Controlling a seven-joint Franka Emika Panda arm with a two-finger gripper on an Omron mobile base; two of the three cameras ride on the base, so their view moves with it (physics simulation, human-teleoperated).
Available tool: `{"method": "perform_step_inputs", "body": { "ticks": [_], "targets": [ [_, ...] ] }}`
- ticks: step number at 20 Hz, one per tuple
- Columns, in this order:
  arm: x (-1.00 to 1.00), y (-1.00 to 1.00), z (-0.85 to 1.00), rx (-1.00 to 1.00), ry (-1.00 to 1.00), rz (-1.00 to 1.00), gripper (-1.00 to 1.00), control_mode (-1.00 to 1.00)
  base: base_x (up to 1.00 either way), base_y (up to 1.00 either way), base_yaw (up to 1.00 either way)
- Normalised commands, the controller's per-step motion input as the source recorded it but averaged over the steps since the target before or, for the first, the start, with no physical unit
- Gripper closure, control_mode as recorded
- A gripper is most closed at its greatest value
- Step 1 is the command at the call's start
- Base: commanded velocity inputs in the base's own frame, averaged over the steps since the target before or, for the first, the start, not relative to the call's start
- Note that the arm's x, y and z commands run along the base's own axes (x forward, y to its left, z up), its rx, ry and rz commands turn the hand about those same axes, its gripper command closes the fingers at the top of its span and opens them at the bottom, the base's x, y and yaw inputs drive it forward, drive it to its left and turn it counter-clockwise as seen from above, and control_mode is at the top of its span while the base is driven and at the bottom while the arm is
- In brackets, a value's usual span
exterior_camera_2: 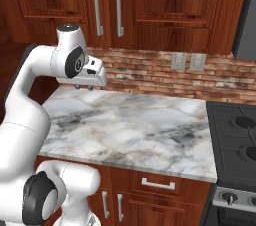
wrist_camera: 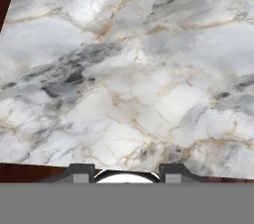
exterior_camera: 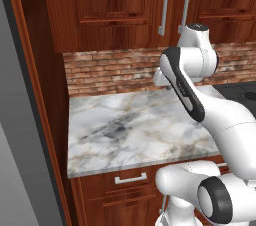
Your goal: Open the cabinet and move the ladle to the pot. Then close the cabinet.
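Note:
The cabinet [exterior_camera: 115, 30] [exterior_camera_2: 150, 35] hangs above the counter with both panelled doors shut. Its two long silver bar handles [exterior_camera_2: 96, 5] stand side by side at the doors' meeting edge. My gripper [exterior_camera_2: 83, 87] points straight down, well above the marble counter [exterior_camera_2: 130, 125] and below the handles. In the hand view its two dark fingertips [wrist_camera: 82, 172] stand apart, so the gripper [wrist_camera: 126, 173] is open with nothing between them, and bare marble lies underneath. The ladle is hidden. The pot is out of view.
A brick backsplash [exterior_camera_2: 150, 77] with two wall outlets [exterior_camera_2: 178, 61] runs behind the counter. A black stove [exterior_camera_2: 235, 130] adjoins the counter on the right. Base drawers [exterior_camera_2: 157, 184] lie below. A tall wooden side panel [exterior_camera: 35, 95] bounds the counter's left end.

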Motion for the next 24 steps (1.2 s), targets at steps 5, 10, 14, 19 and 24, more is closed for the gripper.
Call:
{"method": "perform_step_inputs", "body": {
  "ticks": [5,10,14,19,24],
  "targets": [
    [-0.15,-0.04,0.00,0.00,-0.02,0.00,-1.00,-1.00,0.00,0.00,0.00],
    [-0.32,-0.24,0.43,0.00,-0.42,-0.05,-1.00,-1.00,0.00,0.00,0.00],
    [-0.42,-0.18,0.80,0.00,-0.57,-0.14,-1.00,-1.00,0.00,0.00,0.00],
    [-0.28,-0.26,0.82,0.01,-0.36,-0.17,-1.00,-1.00,0.00,0.00,0.00],
    [-0.13,-0.17,0.71,0.01,-0.23,-0.11,-1.00,-1.00,0.00,0.00,0.00]
  ]
}}
